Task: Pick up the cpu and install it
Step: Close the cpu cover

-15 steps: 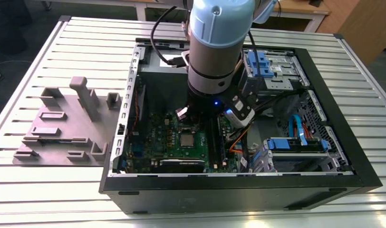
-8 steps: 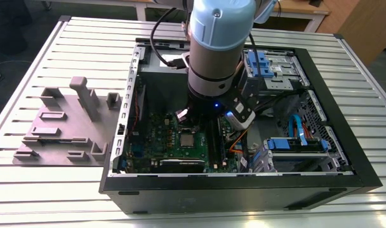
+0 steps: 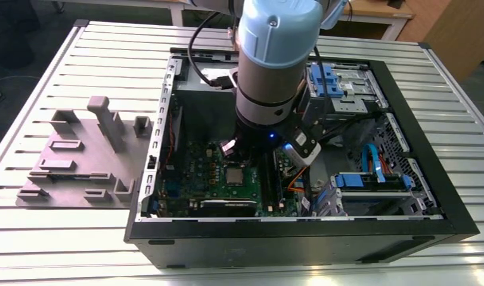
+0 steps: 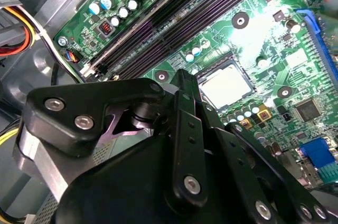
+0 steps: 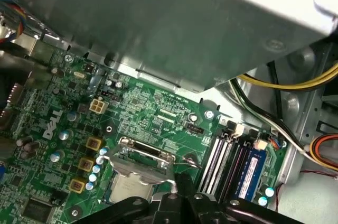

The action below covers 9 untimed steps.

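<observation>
A silvery tabletop (image 3: 83, 53) made of long ridged strips holds two things. A big open black computer case (image 3: 306, 238) sits on it. Just beside the case, on the exterior view's left, lies a flat grey plastic tray (image 3: 75, 161) with raised blocks on top.

Silvery square cpu (image 3: 235, 174) (image 4: 225, 85) (image 5: 129, 187), flat in the green motherboard's socket

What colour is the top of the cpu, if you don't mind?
Silvery-grey metal; the cpu shows best in the second wrist view.
</observation>
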Motion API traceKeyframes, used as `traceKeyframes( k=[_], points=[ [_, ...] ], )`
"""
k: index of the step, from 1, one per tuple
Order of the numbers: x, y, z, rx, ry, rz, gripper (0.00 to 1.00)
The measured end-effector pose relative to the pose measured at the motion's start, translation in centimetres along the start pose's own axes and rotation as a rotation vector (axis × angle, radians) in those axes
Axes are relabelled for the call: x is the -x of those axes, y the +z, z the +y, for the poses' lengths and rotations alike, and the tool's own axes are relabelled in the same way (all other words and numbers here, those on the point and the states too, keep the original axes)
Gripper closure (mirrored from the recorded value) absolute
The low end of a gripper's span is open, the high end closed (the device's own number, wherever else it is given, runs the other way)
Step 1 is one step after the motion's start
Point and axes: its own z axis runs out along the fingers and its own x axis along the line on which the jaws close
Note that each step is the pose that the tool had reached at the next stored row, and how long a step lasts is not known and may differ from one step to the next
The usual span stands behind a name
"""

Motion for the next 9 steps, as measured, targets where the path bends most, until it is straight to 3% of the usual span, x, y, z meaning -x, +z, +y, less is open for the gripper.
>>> traceKeyframes(
  k=[9],
  points=[
    [-0.28, -0.08, -0.77, 0.0115, 0.0, -0.0043, 0.9]
  ],
)
